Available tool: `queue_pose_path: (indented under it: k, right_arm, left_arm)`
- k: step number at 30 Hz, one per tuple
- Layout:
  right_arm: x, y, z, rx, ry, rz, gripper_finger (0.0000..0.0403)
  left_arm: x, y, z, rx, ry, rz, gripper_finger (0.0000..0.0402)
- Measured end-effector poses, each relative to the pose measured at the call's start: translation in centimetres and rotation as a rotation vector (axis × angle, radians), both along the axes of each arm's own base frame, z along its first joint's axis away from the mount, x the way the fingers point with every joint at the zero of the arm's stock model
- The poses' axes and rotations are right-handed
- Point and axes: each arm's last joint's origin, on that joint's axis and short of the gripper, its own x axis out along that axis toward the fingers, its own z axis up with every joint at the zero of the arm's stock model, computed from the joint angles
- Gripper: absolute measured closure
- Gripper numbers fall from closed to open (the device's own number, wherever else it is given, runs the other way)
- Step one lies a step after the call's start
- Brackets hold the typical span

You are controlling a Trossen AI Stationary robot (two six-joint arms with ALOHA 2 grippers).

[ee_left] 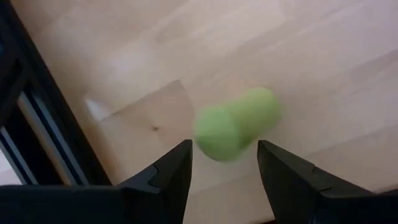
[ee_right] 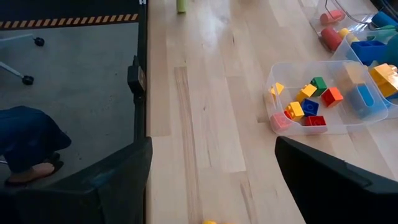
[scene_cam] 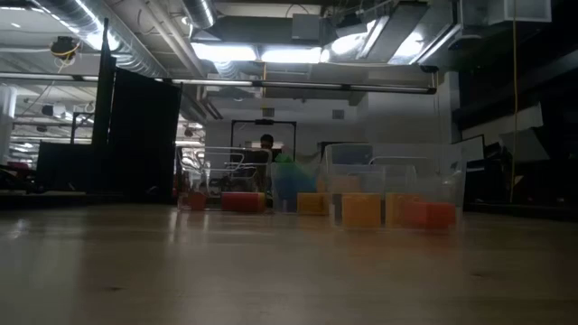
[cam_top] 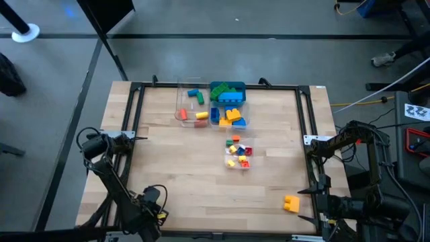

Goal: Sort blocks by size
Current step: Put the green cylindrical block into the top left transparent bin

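A light green block (ee_left: 235,123) lies on the wooden table (cam_top: 195,175) near its near left corner; it also shows far off in the right wrist view (ee_right: 181,5). My left gripper (ee_left: 224,149) points down over it, open, one finger on either side and just short of it. In the high view the gripper (cam_top: 156,210) hides this block. My right gripper (ee_right: 211,149) waits open above the table's near right part, next to a yellow-orange block (cam_top: 291,203) lying on the wood.
A clear tub (cam_top: 239,153) in mid-table holds several small blocks. Farther back stand a tub of mid-size blocks (cam_top: 230,116), a tub of long ones (cam_top: 191,106) and a teal tray (cam_top: 227,90). A black frame (cam_top: 132,114) edges the table.
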Motion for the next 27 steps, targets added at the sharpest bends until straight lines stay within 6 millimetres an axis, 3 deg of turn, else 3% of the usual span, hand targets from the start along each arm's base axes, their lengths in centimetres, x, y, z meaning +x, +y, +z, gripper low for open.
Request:
queue_pose_path:
  k: [14,23,27]
  right_arm:
    - [0.0,-0.01,0.01,0.0,0.0,0.0,0.0061]
    - [0.01,0.04,0.02,0.006,-0.001,0.001,0.0061]
    - [0.02,0.1,0.03,0.012,-0.003,0.001,0.0061]
  left_arm:
    - [0.11,-0.22,-0.03,-0.028,0.0,-0.033,0.0231]
    - [0.08,-0.22,-0.03,-0.052,0.092,-0.567,0.0231]
    - [-0.03,-0.12,-0.32,-0.066,0.128,-0.698,0.0231]
